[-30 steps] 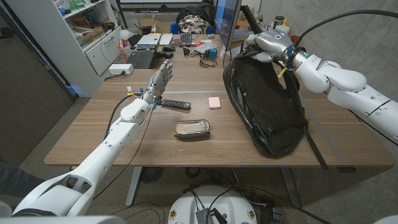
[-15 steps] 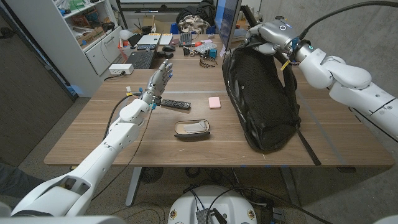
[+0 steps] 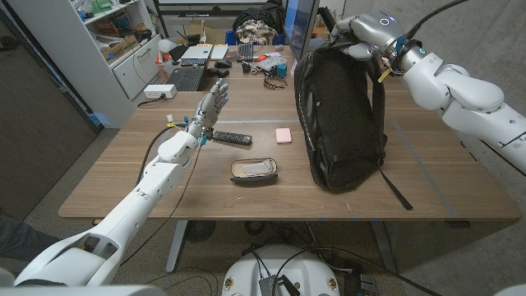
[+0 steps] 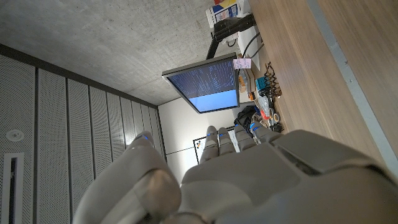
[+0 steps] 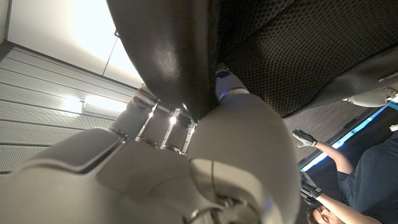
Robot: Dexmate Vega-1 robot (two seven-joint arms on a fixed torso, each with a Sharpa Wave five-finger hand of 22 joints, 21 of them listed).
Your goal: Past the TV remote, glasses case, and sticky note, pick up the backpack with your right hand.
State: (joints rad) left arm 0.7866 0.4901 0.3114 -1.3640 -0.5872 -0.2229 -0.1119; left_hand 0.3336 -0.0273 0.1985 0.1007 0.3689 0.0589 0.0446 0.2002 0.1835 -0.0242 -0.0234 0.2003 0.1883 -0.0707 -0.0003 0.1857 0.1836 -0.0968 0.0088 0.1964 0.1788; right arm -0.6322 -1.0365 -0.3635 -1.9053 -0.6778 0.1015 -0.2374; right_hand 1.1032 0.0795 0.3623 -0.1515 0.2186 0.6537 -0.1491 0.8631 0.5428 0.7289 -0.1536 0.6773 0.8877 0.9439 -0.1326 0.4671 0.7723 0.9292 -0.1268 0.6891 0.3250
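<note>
No brand or lettering can be read on any of the things on the table; the screen of the monitor (image 4: pixel 205 84) in the left wrist view carries lines of text too small to make out.

The right hand (image 3: pixel 363 37) is raised over the far right part of the wooden table (image 3: pixel 131 177), fingers curled around the top of the backpack (image 3: pixel 341 115) — the right wrist view shows them wrapped over a smooth dark strap, with the bag's black mesh panel just beyond. The right arm reaches in from the right edge, bent at the elbow. The backpack hangs upright from that grip, tall and rounded, black, its mesh back panel facing the camera; its bottom sits at or just above the tabletop, and I cannot tell whether it touches. A loose strap (image 3: pixel 397 191) trails from it across the wood toward the near edge.

The left hand (image 3: pixel 212 104) is held past the table's left-middle, fingers extended and pointing level toward the table's far side, holding nothing, its forearm stretched out low over the wood.

Just beside that wrist lies the TV remote (image 3: pixel 232 137) — slim, black, buttoned. The sticky note (image 3: pixel 283 135) is a small pink square between remote and backpack. Nearer the front lies the glasses case (image 3: pixel 253 169), an oblong, dark-rimmed shell.
</note>
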